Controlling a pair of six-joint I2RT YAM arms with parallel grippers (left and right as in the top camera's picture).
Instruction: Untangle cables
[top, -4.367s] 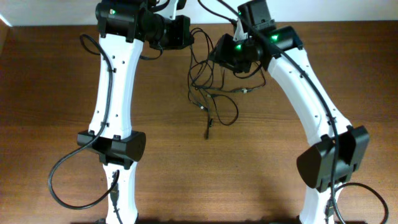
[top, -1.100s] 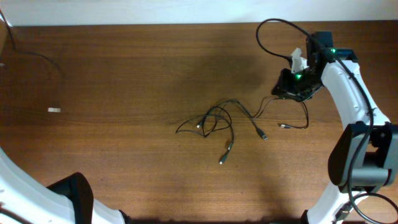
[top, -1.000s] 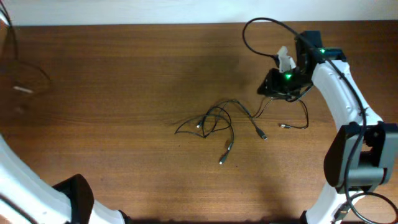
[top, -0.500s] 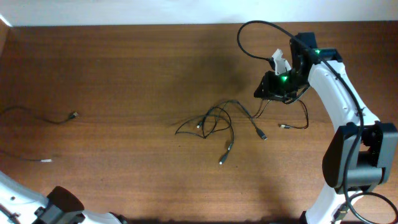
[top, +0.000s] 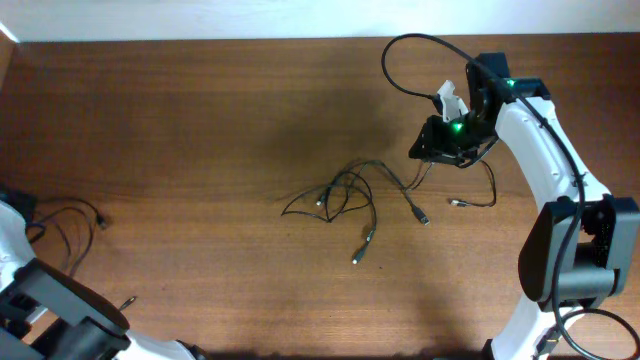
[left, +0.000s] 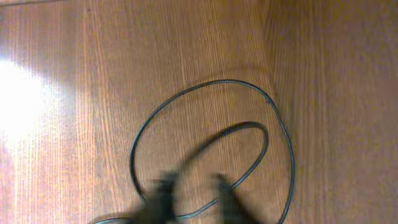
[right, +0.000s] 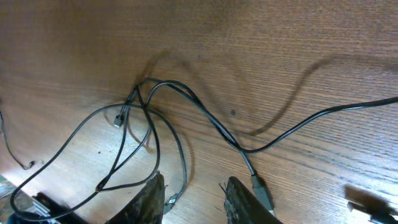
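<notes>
Cables tangled mid-worktop, both pairs of jaws parted

Cables (top: 340, 192) lie in a loose knot at the centre of the overhead frame. Two plug ends (top: 358, 258) trail toward the lower middle.

The right arm (top: 530, 130) reaches in from the right edge and hovers over the upper right of the worktop (top: 200, 120). Its wrist view shows the right jaws partly apart at the bottom edge, with bare wood between them and nothing held. Beyond them the crossed strands (right: 205, 117) lie flat, and a metal-tipped plug (right: 261, 190) rests just beside the right-hand finger.

The left arm (top: 60, 300) sits in the lower left corner. The left jaws are motion-blurred at the bottom of their wrist view, with a gap between them. A single looped cable (left: 217, 81) curls above them, and whether its lower strand touches them cannot be told. Overhead, that separate cable (top: 85, 208) lies near the left edge, well apart from the knot.

Another thin cord (top: 472, 205) lies below the right arm.

The worktop is dark brown wood with fine straight grain and a soft sheen. A pale wall (top: 200, 15) runs along the top edge.
</notes>
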